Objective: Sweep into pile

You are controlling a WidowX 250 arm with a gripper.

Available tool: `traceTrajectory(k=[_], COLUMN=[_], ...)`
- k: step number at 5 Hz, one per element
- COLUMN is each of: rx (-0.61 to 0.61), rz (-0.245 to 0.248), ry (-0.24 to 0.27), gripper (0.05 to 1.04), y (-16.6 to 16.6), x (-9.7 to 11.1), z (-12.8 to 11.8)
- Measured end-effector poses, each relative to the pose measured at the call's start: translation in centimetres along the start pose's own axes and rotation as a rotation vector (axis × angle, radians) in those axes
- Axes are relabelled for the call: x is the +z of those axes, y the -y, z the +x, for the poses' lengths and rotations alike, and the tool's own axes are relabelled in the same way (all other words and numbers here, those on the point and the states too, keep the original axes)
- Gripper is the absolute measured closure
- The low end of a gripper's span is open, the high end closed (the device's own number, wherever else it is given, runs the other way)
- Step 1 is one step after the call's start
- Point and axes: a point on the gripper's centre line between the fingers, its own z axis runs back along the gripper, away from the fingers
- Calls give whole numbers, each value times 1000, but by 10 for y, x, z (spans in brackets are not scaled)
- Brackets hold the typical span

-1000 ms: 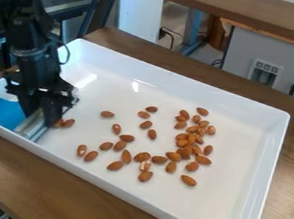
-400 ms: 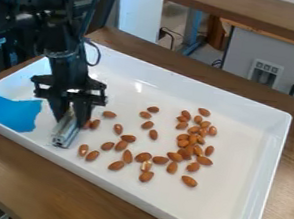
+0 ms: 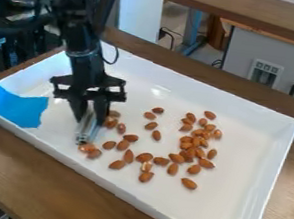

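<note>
Silver metal shows between the fingers of my gripper (image 3: 92, 112), which I read as closed on the upright sweeper (image 3: 86, 131); almonds (image 3: 89, 149) crowd its edge in the white tray (image 3: 233, 195), others lie strewn beyond, and a denser cluster (image 3: 195, 140) sits to the right. My worry is the narrow blade: nuts at its lower end could roll round it, a loose pinch could let it twist, and a hasty push could scatter the cluster

One tray (image 3: 230, 197), one pincer (image 3: 91, 119), one metal bar (image 3: 85, 133), one blue patch (image 3: 16, 108), about forty almonds (image 3: 189, 183)
</note>
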Motion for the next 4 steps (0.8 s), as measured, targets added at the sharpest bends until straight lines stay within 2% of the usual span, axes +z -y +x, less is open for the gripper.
traceTrajectory(k=[1,3,4], rx=[38,51,29], rz=[-26,-63,-80], ry=[-3,-27,-48], gripper=[708,708,708], y=[15,68,104], x=[-2,-13,-18], z=[2,-3,-15])
